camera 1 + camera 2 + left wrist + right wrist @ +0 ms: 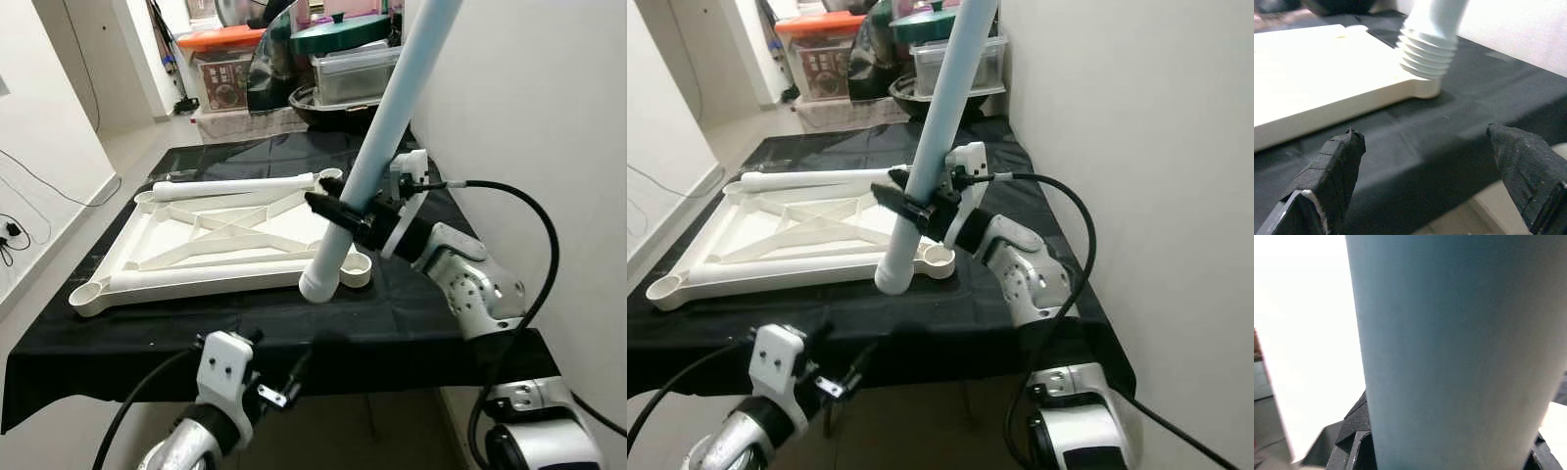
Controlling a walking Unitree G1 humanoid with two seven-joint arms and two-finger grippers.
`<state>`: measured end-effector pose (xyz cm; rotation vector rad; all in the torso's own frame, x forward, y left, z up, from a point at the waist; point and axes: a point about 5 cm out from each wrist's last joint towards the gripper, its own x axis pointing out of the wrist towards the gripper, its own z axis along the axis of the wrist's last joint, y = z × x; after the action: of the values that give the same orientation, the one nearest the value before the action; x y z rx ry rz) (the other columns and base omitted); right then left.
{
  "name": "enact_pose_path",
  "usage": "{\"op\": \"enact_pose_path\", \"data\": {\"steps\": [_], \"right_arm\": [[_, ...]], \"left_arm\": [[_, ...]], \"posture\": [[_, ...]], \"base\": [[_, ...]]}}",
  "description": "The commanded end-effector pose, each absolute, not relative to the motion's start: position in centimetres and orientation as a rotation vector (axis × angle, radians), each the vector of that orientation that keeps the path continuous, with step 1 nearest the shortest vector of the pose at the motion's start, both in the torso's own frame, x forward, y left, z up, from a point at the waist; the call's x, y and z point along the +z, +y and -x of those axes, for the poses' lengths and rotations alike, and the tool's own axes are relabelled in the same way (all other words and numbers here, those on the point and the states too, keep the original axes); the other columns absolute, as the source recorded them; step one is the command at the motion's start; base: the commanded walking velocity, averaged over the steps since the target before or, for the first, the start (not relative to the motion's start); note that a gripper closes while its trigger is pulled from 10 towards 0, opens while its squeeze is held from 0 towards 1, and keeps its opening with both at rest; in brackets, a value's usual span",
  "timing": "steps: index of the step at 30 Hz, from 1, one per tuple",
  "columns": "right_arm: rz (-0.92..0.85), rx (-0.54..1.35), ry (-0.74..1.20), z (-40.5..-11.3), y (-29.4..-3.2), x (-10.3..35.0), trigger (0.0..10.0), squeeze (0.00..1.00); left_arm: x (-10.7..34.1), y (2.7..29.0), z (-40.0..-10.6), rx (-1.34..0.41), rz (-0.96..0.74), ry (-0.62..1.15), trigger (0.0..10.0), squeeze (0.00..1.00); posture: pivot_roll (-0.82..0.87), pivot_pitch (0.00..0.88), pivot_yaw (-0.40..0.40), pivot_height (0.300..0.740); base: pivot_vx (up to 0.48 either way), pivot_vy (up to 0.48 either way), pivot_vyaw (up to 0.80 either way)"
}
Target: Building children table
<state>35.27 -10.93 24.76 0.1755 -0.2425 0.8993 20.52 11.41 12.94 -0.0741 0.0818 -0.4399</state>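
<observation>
While the upturned white tabletop (pixel 211 245) lay ribbed side up on a black cloth (pixel 294 323) covering the work surface, the robot's right gripper (pixel 338 217) was clamped around a pale blue table leg (pixel 387 127), its black fingers closed on the tube about a third of the way up; the leg leaned, its top tilted toward the white wall (pixel 529 108) on the robot's right, its threaded lower end (pixel 1427 54) at the near right corner socket (pixel 355 266) of the tabletop, though whether it was seated there or just beside it could not be told; a white leg (pixel 235 186) lay along the tabletop's far edge; the left gripper (pixel 1425 161) hung low at the cloth's near edge, its fingers (pixel 1334 166) spread apart and holding nothing; storage boxes (pixel 353 69) and a green lid (pixel 338 31) were stacked beyond the far end
</observation>
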Motion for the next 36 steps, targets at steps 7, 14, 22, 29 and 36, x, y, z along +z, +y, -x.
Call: {"op": "enact_pose_path", "data": {"steps": [7,14,22,29,36], "right_arm": [[-0.173,0.584,-0.326,-36.2,-11.3,24.7,10.0,0.00],[-0.173,0.483,-0.336,-35.6,-10.6,23.5,10.0,0.00],[-0.156,0.485,-0.337,-34.9,-9.4,22.6,10.0,0.00],[-0.152,0.478,-0.334,-35.1,-9.0,22.4,10.0,0.00],[-0.143,0.455,-0.343,-35.1,-9.0,22.5,10.0,0.00]], "left_arm": [[14.5,12.3,-22.3,-0.234,0.049,-0.016,10.0,0.00],[15.7,12.8,-23.3,-0.072,0.025,-0.091,10.0,0.00],[16.3,13.4,-23.7,0.000,-0.004,-0.122,10.0,0.00],[16.7,13.6,-23.9,0.047,0.007,-0.134,10.0,0.00],[16.9,13.7,-24.2,0.083,-0.022,-0.153,10.0,0.00]], "posture": [[-0.03,0.000,0.070,0.740],[-0.02,0.000,0.066,0.740],[0.00,0.000,0.062,0.740],[0.01,0.000,0.051,0.740],[0.01,0.000,0.046,0.740]], "base": [[0.000,0.000,0.00],[0.000,0.000,0.00],[0.000,0.000,0.00],[0.000,0.000,0.00],[0.040,0.000,0.00]]}}
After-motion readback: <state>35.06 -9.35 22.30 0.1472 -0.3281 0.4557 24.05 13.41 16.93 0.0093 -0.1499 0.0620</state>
